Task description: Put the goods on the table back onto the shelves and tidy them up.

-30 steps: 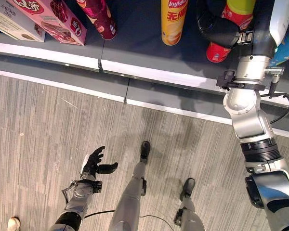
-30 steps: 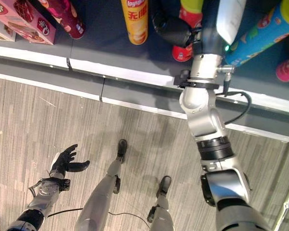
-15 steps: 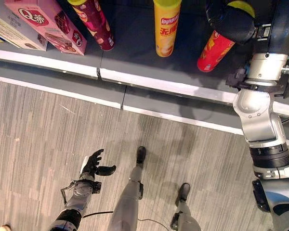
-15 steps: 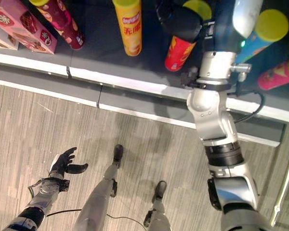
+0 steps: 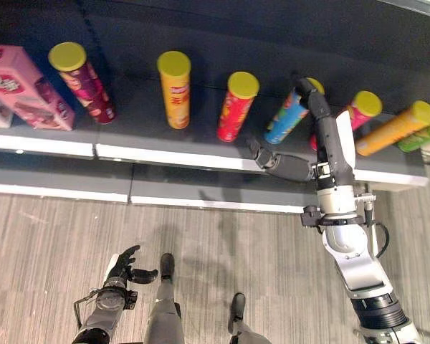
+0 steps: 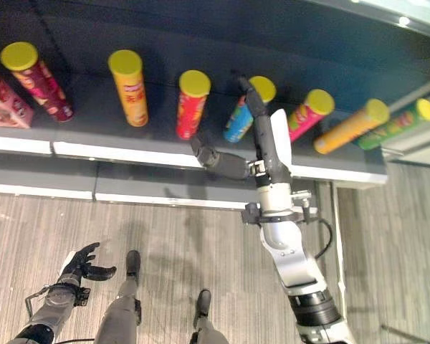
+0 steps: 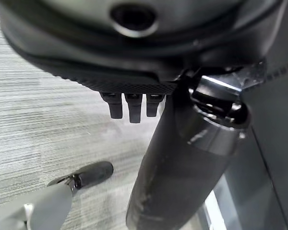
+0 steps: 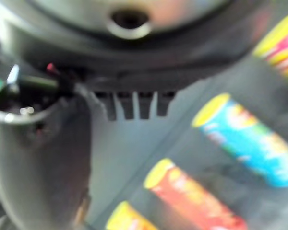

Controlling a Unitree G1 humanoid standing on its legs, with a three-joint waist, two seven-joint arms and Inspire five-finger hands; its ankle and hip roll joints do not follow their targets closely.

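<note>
**Yellow-lidded canisters line dark shelf as robot's right hand moves open over its edge**

Yellow lids cap a row of snack canisters standing on the dark shelf (image 5: 201, 136): a maroon canister (image 5: 81, 80), a yellow canister (image 5: 174, 88), a red canister (image 5: 236, 105) and a blue canister (image 5: 289, 117), with a pink-red canister (image 5: 358, 110), an orange canister (image 5: 395, 127) and a green canister (image 6: 395, 123) standing further along to the right. A pink box (image 5: 18, 87) sits at the row's left end. The right hand (image 5: 322, 125) reaches over the shelf's white front edge, its fingers (image 6: 252, 104) straight and released, lying between the blue canister and the pink-red one, while its thumb points left below the red canister. It grasps nothing. The left hand (image 5: 123, 262) hangs low over the grey striped floor (image 5: 50, 251), well apart from the shelf, fingers relaxed and loosely spread, holding nothing.
</note>
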